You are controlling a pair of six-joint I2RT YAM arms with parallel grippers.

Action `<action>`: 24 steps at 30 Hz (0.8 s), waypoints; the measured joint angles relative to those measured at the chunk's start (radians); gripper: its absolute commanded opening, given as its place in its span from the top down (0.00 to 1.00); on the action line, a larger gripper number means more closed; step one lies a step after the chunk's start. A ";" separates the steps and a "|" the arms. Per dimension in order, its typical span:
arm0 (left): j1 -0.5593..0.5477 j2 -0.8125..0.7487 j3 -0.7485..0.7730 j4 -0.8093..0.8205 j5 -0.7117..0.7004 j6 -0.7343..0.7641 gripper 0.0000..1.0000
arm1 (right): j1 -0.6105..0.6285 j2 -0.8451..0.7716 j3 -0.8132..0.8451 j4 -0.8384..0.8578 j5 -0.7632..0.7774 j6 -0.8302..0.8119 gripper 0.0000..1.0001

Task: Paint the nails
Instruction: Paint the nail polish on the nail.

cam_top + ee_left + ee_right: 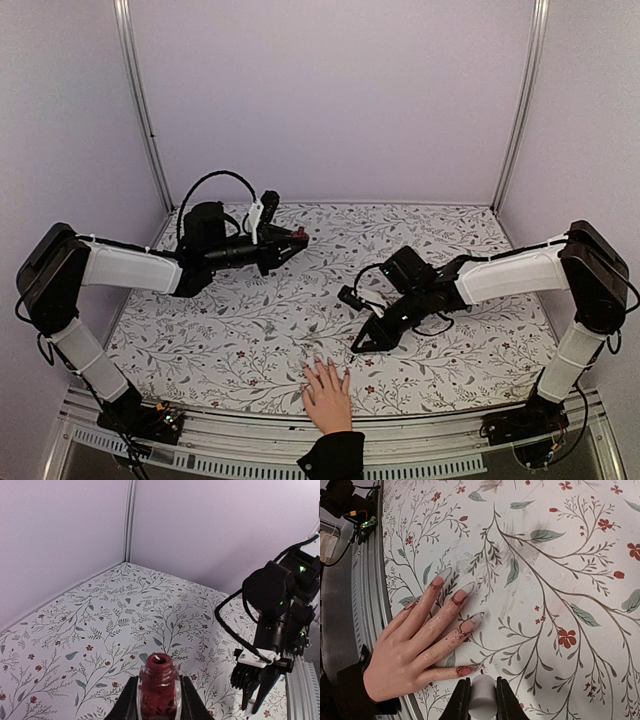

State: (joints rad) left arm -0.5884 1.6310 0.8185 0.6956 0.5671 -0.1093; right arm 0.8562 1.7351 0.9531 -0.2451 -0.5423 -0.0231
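Observation:
A light-skinned hand with a black cuff lies flat, palm down, at the table's near edge. Its long pale nails are smeared with red at the base. My right gripper is shut on a white cap, just beside the tip of the nearest finger. Seen from above, this gripper hangs just above and right of the fingertips. My left gripper is shut on a small dark-red bottle with an open neck. It holds the bottle off the table at the back left.
A floral-patterned cloth covers the table. Lilac walls close the back and sides, with metal posts in the corners. A metal rail runs along the near edge by the wrist. The right arm shows in the left wrist view.

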 measured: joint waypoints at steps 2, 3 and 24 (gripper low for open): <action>0.000 0.000 0.000 0.000 0.000 0.000 1.00 | 0.000 -0.022 -0.006 0.013 -0.016 0.000 1.00; 0.000 0.000 0.000 0.000 0.000 0.000 1.00 | 0.000 -0.029 -0.008 0.018 -0.022 0.000 1.00; 0.000 0.000 0.000 0.000 0.000 0.000 1.00 | 0.003 0.000 -0.008 0.019 -0.095 -0.018 1.00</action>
State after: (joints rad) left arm -0.5884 1.6310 0.8185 0.6956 0.5671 -0.1093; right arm 0.8593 1.7351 0.9451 -0.2256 -0.6376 -0.0406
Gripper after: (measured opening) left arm 0.203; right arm 0.128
